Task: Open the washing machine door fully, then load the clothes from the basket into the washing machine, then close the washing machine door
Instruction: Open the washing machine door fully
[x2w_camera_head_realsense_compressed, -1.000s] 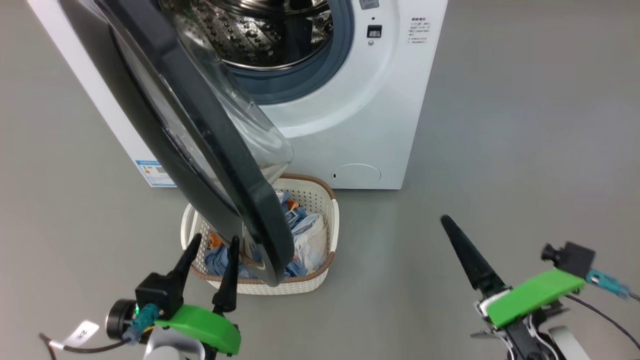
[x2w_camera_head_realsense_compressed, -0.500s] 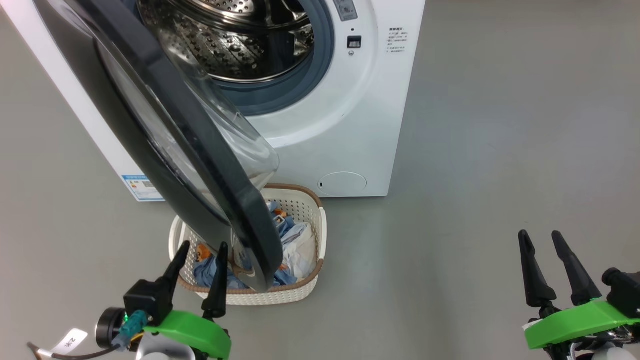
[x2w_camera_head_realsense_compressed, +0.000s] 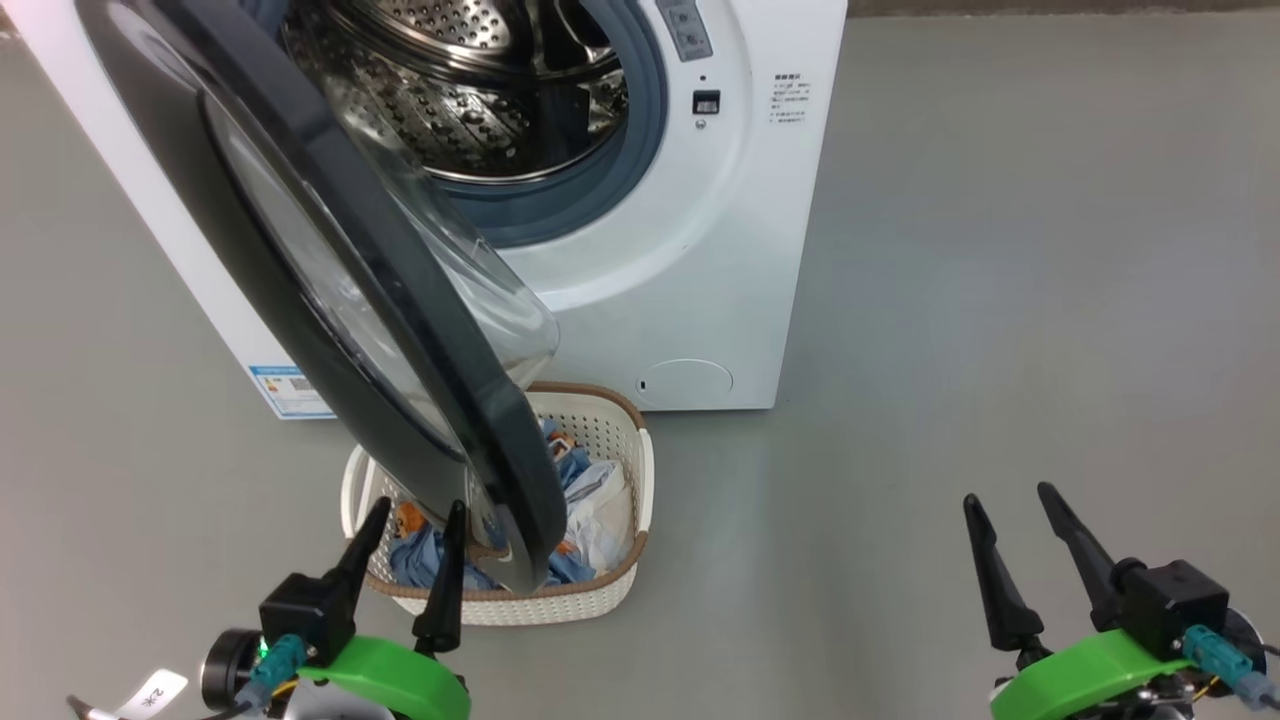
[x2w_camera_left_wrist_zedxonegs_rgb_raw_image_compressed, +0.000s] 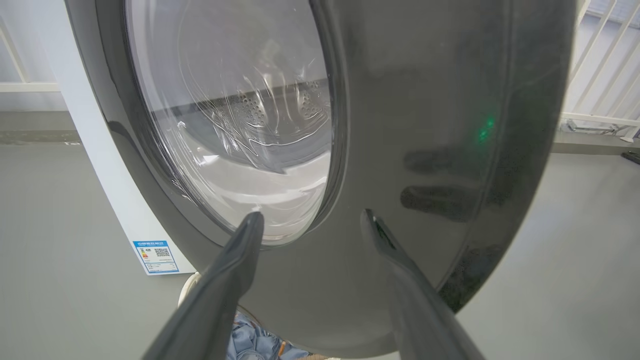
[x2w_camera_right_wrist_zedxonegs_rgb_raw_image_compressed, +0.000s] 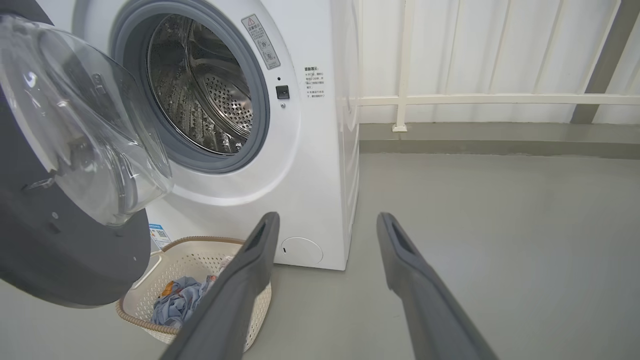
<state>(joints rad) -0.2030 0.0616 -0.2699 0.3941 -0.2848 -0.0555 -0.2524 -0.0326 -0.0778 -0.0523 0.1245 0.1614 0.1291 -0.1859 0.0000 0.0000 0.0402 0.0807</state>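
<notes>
Door (x2w_camera_head_realsense_compressed: 400, 330) only partly open, overhanging basket (x2w_camera_head_realsense_compressed: 600, 585) on floor at washing machine's (x2w_camera_head_realsense_compressed: 700, 250) front. Clothes (x2w_camera_head_realsense_compressed: 600, 500) all in basket; loading and closing left. Left gripper (x2w_camera_head_realsense_compressed: 418, 503) and right gripper (x2w_camera_head_realsense_compressed: 1006, 492) spread, empty.

We get bright, even light, w/ only soft shadows on the floor (x2w_camera_head_realsense_compressed: 1000, 250). In the left wrist view, glare streaks the door (x2w_camera_left_wrist_zedxonegs_rgb_raw_image_compressed: 425, 75) glass approx 10 o'clock; a green glint sits at 2 o'clock. Wrist views bow at the edges; the near fingers (x2w_camera_left_wrist_zedxonegs_rgb_raw_image_compressed: 220, 290) look soft.
</notes>
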